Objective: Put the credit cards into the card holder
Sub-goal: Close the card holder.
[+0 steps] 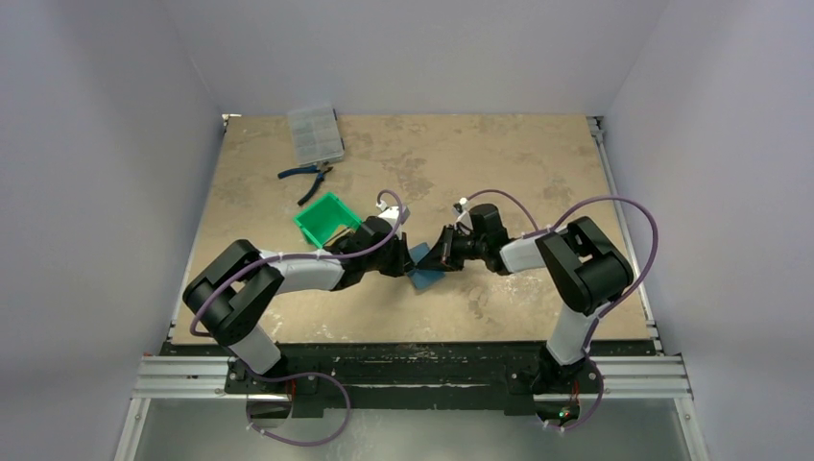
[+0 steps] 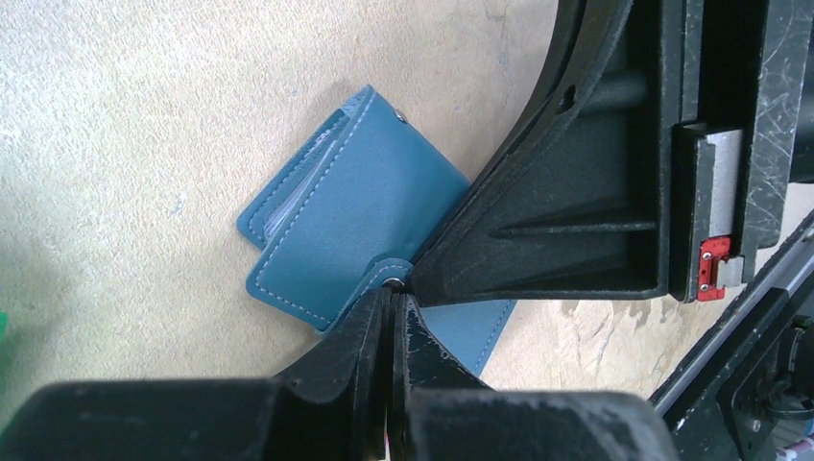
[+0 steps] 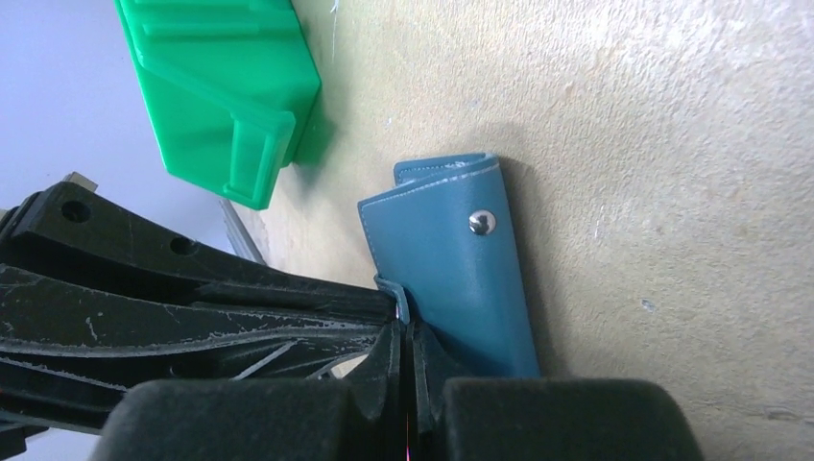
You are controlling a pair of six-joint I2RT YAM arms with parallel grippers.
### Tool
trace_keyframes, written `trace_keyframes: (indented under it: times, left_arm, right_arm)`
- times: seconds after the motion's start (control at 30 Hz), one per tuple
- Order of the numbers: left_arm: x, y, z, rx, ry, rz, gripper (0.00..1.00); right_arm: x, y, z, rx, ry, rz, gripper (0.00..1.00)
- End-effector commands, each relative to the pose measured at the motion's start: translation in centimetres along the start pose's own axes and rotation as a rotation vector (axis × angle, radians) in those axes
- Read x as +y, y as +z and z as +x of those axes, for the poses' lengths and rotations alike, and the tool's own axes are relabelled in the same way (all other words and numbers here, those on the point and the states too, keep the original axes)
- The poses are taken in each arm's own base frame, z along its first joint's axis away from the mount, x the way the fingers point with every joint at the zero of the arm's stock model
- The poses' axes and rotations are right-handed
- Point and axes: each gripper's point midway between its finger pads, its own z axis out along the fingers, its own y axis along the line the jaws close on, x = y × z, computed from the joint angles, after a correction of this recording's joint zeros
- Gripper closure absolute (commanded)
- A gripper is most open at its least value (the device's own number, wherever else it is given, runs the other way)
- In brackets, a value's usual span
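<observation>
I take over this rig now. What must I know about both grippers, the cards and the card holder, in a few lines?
Left gripper: shut, pinching the card holder at its clasp tab.
Right gripper: shut on the card holder too, tip to tip with the left.
Card holder: folded on the table, apart from the green tray.
Credit cards: none in view; maybe inside, cannot tell.
Done: nothing certain. Left: open the holder, insert the cards.

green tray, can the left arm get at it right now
Probably yes, after letting go: the left gripper is shut on the card holder, but the green tray sits right beside that arm, nothing between.
</observation>
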Motion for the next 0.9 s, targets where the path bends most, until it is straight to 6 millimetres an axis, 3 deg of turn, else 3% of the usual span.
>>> trace_keyframes:
  times: [0.0, 0.23, 0.33, 0.43, 0.63, 0.87]
  left_arm:
    - [2.6, -1.5, 6.0, 0.223, 0.029, -0.082, 1.0]
    - [0.2, -3.7, -1.8, 0.075, -0.06, 0.029, 0.83]
    - [0.3, -3.5, -4.6, 0.035, -0.092, 0.043, 0.87]
    - [0.0, -1.8, -6.1, 0.029, -0.105, 0.066, 0.92]
    - [0.0, 1.8, -5.8, 0.066, -0.127, 0.103, 0.97]
    - [2.5, 3.4, -2.5, 0.131, -0.14, 0.03, 1.0]
  right_arm:
    - [-1.6, 0.9, -2.1, -0.08, -0.084, 0.063, 1.0]
    - [-1.4, 0.0, -1.8, -0.085, -0.121, 0.082, 1.0]
    - [-0.6, -0.2, -1.7, -0.089, -0.151, 0.064, 1.0]
    - [0.5, -0.1, -1.4, -0.073, -0.182, 0.035, 1.0]
    - [2.8, -0.7, -1.2, -0.082, -0.226, -0.001, 1.0]
    - [5.1, -1.5, -1.4, -0.109, -0.283, -0.012, 1.0]
